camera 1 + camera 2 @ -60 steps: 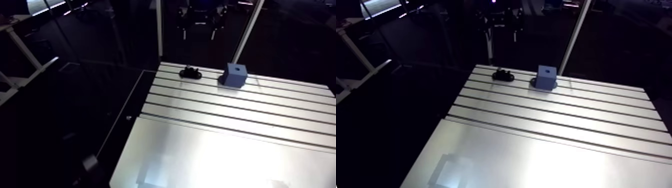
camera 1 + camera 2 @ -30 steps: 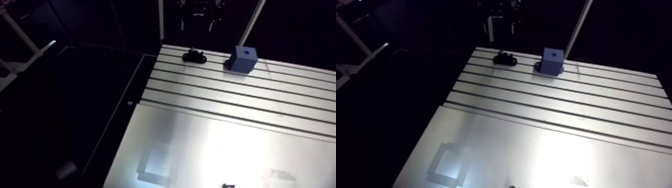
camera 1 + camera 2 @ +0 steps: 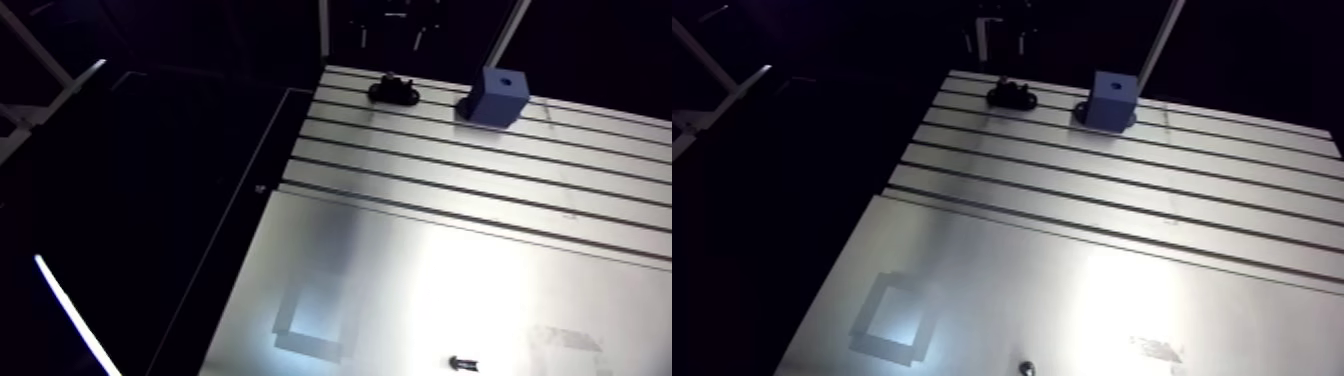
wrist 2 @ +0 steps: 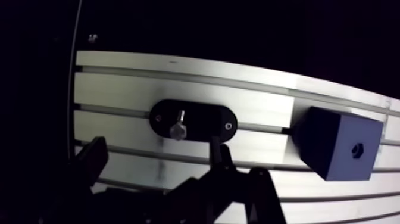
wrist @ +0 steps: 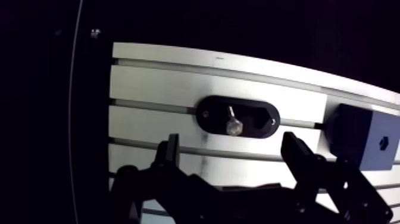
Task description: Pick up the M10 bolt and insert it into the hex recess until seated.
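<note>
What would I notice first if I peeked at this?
Probably the shiny bolt resting on a black oval holder, just ahead of the open gripper in the wrist view. Next comes the blue block beside the holder, with a small hex recess in one face. Both sit near the far edge of the bright slotted table.

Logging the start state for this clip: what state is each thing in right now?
M10 bolt: resting on the black holder, not gripped.
Black holder: flat on the table, carrying the bolt.
Blue block: standing on the table beside the holder, apart from it.
Hex recess: empty, no bolt in it.
End effector: open, holding nothing, short of the bolt.
</note>
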`<state>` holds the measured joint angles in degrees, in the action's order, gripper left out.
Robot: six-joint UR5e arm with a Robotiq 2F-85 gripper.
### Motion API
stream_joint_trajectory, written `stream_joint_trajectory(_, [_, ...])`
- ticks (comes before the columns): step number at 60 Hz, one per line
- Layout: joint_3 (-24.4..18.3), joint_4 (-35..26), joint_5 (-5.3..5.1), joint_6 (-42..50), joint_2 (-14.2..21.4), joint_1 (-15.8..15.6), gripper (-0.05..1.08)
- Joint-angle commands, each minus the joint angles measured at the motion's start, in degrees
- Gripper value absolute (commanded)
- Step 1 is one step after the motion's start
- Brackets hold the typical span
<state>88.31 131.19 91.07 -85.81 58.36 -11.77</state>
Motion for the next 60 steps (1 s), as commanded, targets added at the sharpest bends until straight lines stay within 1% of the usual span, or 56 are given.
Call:
stream_joint_trajectory(1, [-0.03,0.17,-1.46,0.08,-0.58,-0.01,0.13])
stream_joint_trajectory(7, [-0.03,0.17,-1.55,0.15,-0.85,-0.01,0.16])
stream_joint_trajectory(9, [0.05,0.17,-1.46,0.16,-0.92,-0.01,0.18])
stream_joint_trajectory(17, [0.15,0.48,-1.21,0.43,-1.53,0.07,0.2])
stream_joint_trajectory(24, [0.24,1.04,-0.86,0.36,-1.64,-0.01,0.21])
stream_joint_trajectory(60, [0.5,1.3,-0.85,0.26,-2.52,0.0,0.25])
